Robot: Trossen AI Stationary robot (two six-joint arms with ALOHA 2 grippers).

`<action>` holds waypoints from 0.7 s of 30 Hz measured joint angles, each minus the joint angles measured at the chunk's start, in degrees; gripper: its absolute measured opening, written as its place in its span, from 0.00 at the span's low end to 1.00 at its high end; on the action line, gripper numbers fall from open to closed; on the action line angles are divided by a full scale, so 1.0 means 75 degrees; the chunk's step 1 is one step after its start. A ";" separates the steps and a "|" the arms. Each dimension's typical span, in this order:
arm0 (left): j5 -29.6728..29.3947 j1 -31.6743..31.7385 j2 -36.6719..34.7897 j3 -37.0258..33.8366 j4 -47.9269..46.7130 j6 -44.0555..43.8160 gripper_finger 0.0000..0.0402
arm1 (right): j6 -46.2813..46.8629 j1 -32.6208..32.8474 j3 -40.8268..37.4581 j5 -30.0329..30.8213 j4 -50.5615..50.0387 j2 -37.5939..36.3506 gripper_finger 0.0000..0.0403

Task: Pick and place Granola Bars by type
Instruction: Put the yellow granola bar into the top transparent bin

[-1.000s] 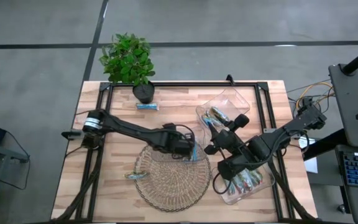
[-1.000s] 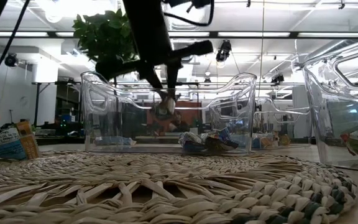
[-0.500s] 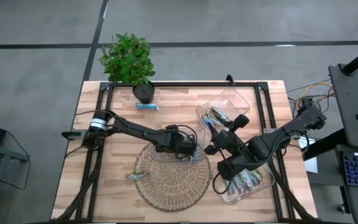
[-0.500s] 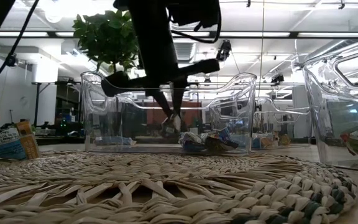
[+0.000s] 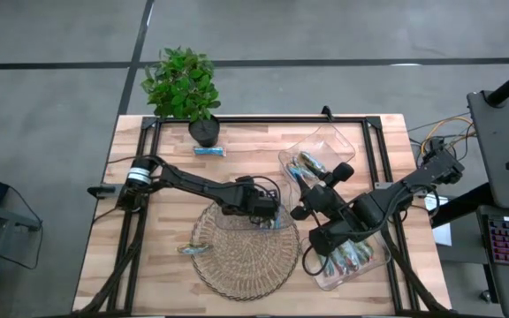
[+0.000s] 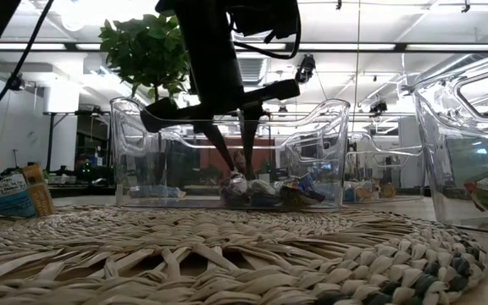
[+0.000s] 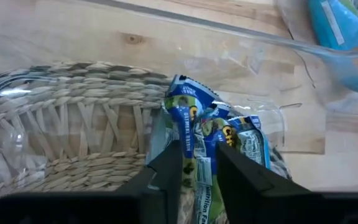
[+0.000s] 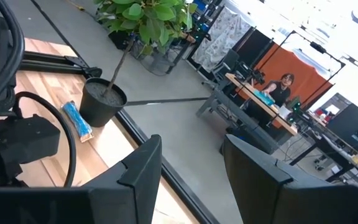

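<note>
Reaching into the clear tray [image 5: 237,219] at mid-table, the left gripper [image 7: 194,163] releases a blue bar [image 7: 190,118]; the crinkly wrapper looks light, soft and slippery. The right gripper [image 8: 188,163] waits, fingers apart.

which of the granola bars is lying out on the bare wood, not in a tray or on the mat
The blue bar beside the plant pot, at the table's far edge. It lies alone on the wood; another bar rests on the wicker mat's rim, and the rest sit in clear trays.
</note>
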 joint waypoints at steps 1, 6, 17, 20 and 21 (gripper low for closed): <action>0.0000 0.0000 0.0000 0.0000 -0.0002 0.0000 0.20 | 0.0000 0.0000 0.0000 -0.0019 0.0000 0.0000 0.40; -0.0140 0.0000 -0.0006 0.0003 0.0005 0.0051 0.27 | -0.0007 0.0000 0.0000 -0.0046 0.0000 0.0000 0.40; -0.0759 0.0000 -0.0780 0.0059 -0.0011 0.1698 0.39 | -0.0020 0.0000 0.0000 -0.0541 -0.0003 0.0000 0.40; -0.0813 0.0000 -0.1074 0.0061 0.0131 0.2559 0.43 | -0.0020 -0.0002 0.0000 -0.0565 -0.0009 0.0000 0.40; -0.0806 0.0000 -0.1157 0.0061 0.0132 0.2908 0.45 | -0.0020 0.0000 0.0000 -0.0572 -0.0011 0.0000 0.40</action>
